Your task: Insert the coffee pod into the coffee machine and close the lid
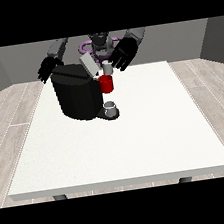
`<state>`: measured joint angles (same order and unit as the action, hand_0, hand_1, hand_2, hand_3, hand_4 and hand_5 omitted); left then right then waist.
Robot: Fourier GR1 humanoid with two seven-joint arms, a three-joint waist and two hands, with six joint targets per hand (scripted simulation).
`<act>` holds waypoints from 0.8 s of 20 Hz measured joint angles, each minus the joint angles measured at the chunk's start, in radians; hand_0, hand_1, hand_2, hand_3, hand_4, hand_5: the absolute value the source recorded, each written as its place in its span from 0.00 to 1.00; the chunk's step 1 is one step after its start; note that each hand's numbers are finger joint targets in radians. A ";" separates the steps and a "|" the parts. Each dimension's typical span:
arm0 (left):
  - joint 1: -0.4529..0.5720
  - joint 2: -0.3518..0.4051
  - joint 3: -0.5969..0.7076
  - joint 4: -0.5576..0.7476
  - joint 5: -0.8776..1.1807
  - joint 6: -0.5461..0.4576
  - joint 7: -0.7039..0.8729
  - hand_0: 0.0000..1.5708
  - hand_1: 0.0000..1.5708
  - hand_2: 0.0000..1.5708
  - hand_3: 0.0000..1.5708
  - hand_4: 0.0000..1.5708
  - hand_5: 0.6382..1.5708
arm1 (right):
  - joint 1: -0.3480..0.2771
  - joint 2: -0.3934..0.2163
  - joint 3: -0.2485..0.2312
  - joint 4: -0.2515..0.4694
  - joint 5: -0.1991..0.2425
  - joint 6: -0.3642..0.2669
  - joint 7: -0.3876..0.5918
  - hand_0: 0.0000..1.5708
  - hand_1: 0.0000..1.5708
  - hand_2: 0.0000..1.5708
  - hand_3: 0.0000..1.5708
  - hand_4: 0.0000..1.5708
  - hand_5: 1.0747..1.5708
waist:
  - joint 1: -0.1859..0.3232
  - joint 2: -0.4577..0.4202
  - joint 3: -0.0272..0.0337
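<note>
In the front view, a black coffee machine (77, 94) stands on the white table (138, 140) toward its far left part, its grey lid (88, 65) tilted up and open, a red holder (107, 84) at its front and a small grey cup (110, 107) on the base below. A small whitish coffee pod (108, 67) sits just above the red holder, right beside the hand at the view's right (122, 54), whose fingers are spread and relaxed; whether they touch the pod I cannot tell. The hand at the view's left (49, 69) hangs behind the machine's far corner with its fingers loosely spread, holding nothing.
</note>
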<state>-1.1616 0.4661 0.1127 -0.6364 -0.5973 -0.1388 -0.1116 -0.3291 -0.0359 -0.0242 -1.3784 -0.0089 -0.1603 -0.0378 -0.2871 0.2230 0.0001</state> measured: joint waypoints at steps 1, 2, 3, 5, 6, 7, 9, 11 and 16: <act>-0.003 0.002 -0.001 0.001 -0.004 0.000 -0.001 0.84 0.84 0.85 0.78 0.31 1.00 | 0.003 0.000 0.000 -0.002 0.000 0.001 -0.002 0.00 0.00 0.00 0.00 0.31 1.00 | -0.005 0.005 0.0000; -0.010 -0.001 -0.002 0.000 -0.007 0.004 0.001 0.82 0.82 0.84 0.78 0.32 1.00 | -0.007 -0.004 -0.006 0.002 -0.001 0.000 -0.003 0.00 0.00 0.00 0.00 0.33 1.00 | -0.004 0.015 0.0001; -0.010 0.003 -0.001 0.006 -0.009 0.001 0.000 0.82 0.82 0.84 0.78 0.32 1.00 | -0.005 -0.002 -0.004 -0.002 0.001 -0.003 -0.002 0.00 0.00 0.00 0.00 0.33 1.00 | -0.006 0.018 0.0002; -0.017 -0.005 0.000 0.009 -0.012 0.004 0.013 0.84 0.84 0.85 0.79 0.32 1.00 | -0.011 -0.016 -0.019 0.001 -0.012 0.012 -0.003 0.00 0.00 0.00 0.00 0.34 1.00 | -0.011 0.023 0.0001; -0.017 -0.011 -0.003 0.007 -0.014 0.003 0.012 0.84 0.84 0.85 0.78 0.32 1.00 | -0.012 -0.013 -0.022 0.005 -0.014 0.008 -0.008 0.00 0.00 0.00 0.00 0.33 1.00 | -0.006 0.024 0.0002; -0.014 -0.004 0.000 0.010 -0.015 0.007 0.001 0.81 0.81 0.83 0.78 0.33 1.00 | -0.008 -0.010 -0.019 -0.002 -0.016 0.011 -0.018 0.00 0.00 0.00 0.00 0.32 1.00 | -0.009 0.034 0.0002; -0.014 -0.020 -0.009 0.007 -0.022 0.009 0.002 0.80 0.80 0.83 0.77 0.33 1.00 | -0.009 -0.001 -0.021 0.007 -0.012 -0.002 -0.019 0.00 0.00 0.00 0.00 0.33 1.00 | -0.001 0.030 0.0001; -0.015 -0.025 -0.009 0.010 -0.024 0.006 0.006 0.77 0.77 0.80 0.76 0.32 1.00 | -0.001 -0.005 -0.022 0.007 -0.018 0.007 -0.019 0.00 0.00 0.00 0.00 0.32 1.00 | -0.005 0.024 0.0001; -0.018 -0.038 -0.013 0.010 -0.034 0.011 -0.001 0.77 0.77 0.81 0.76 0.32 1.00 | -0.010 -0.003 -0.034 0.011 -0.027 0.001 -0.018 0.00 0.00 0.00 0.00 0.33 1.00 | 0.000 0.030 0.0001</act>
<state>-1.1794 0.4277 0.0998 -0.6262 -0.6316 -0.1277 -0.1126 -0.3396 -0.0385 -0.0581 -1.3669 -0.0360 -0.1592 -0.0561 -0.2868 0.2534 0.0002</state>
